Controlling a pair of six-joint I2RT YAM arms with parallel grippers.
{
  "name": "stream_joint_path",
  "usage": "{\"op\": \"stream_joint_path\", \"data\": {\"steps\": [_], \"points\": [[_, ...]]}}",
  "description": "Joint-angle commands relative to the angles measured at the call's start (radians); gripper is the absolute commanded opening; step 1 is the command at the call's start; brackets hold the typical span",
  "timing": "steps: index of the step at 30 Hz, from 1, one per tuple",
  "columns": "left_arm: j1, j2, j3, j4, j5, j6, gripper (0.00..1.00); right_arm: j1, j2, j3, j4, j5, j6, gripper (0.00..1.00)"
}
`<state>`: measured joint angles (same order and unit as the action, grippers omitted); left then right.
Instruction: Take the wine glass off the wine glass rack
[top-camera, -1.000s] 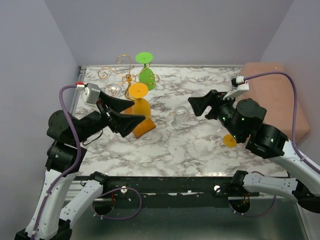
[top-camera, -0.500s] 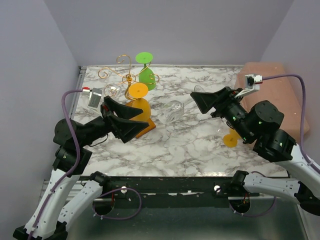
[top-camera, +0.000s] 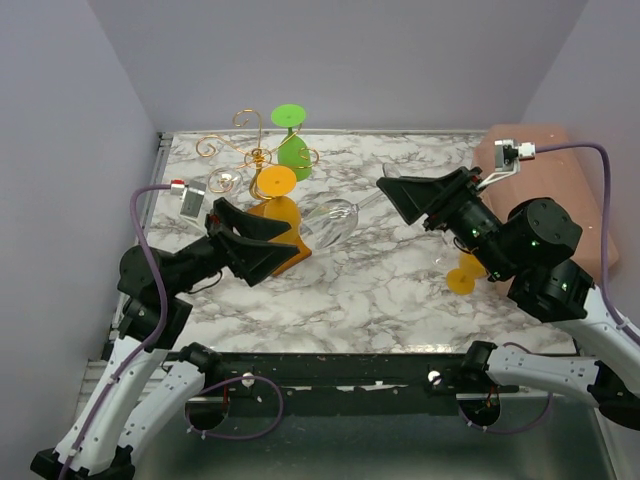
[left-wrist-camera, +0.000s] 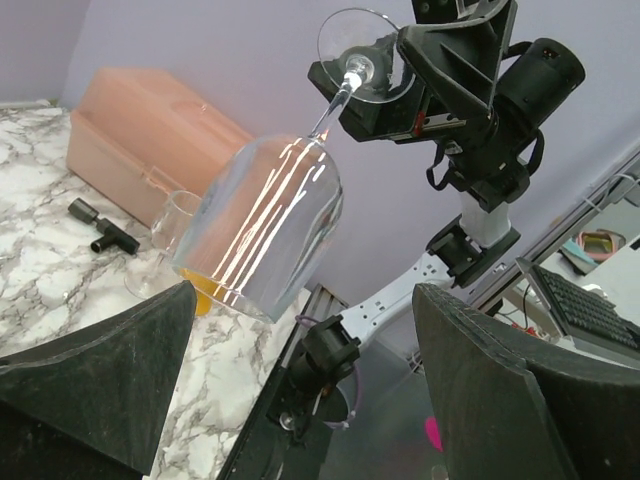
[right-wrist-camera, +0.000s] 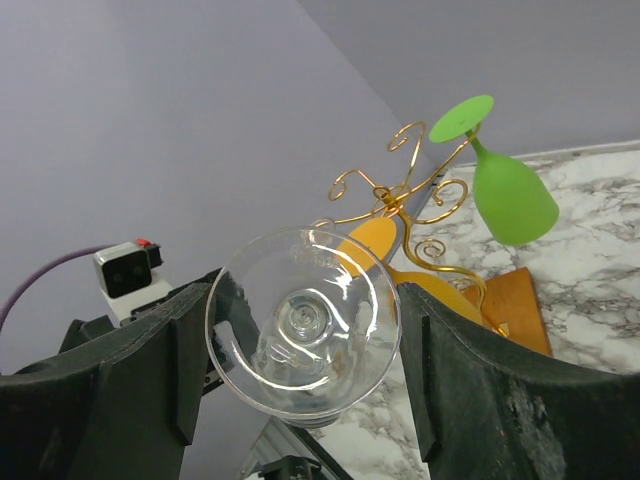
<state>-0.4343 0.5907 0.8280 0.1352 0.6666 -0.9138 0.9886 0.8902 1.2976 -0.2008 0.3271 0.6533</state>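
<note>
My right gripper (top-camera: 392, 188) (right-wrist-camera: 303, 350) is shut on the round foot of a clear wine glass (top-camera: 336, 218) (left-wrist-camera: 262, 225) (right-wrist-camera: 303, 330) and holds it tilted in the air, bowl toward the left arm. The glass hangs just right of the wine glass rack (top-camera: 250, 150) (right-wrist-camera: 400, 190), apart from its gold scrolls. On the rack hang a green glass (top-camera: 293, 150) (right-wrist-camera: 510, 195), an orange glass (top-camera: 275, 190) (right-wrist-camera: 375, 240) and a small clear one (top-camera: 225, 182). My left gripper (top-camera: 268, 238) (left-wrist-camera: 300, 390) stands open just under the held bowl, with nothing between its fingers.
The rack's orange wooden base (top-camera: 287, 252) (right-wrist-camera: 520, 300) lies by my left fingers. A pink box (top-camera: 545, 170) (left-wrist-camera: 150, 130) sits at the right edge. A clear glass, an orange glass and a black fitting (left-wrist-camera: 100, 228) rest on the marble near the right arm.
The right gripper has risen and carried the clear glass up, tipping its bowl toward the left gripper. The left arm has shifted slightly, jaws still wide.
</note>
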Motion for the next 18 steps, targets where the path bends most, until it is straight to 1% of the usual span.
{"op": "stream_joint_path", "data": {"steps": [1, 10, 15, 18], "points": [[-0.004, 0.004, -0.018, 0.102, 0.007, -0.052, 0.91, 0.005, -0.006, 0.045, 0.098, -0.050, 0.029, 0.67], [-0.012, 0.021, -0.092, 0.268, 0.037, -0.165, 0.89, 0.005, 0.017, 0.029, 0.160, -0.112, 0.048, 0.67], [-0.022, 0.019, -0.101, 0.293, 0.038, -0.185, 0.89, 0.005, 0.026, 0.021, 0.190, -0.115, 0.055, 0.67], [-0.032, 0.024, -0.111, 0.341, 0.046, -0.214, 0.88, 0.005, 0.033, 0.013, 0.226, -0.113, 0.058, 0.67]]}}
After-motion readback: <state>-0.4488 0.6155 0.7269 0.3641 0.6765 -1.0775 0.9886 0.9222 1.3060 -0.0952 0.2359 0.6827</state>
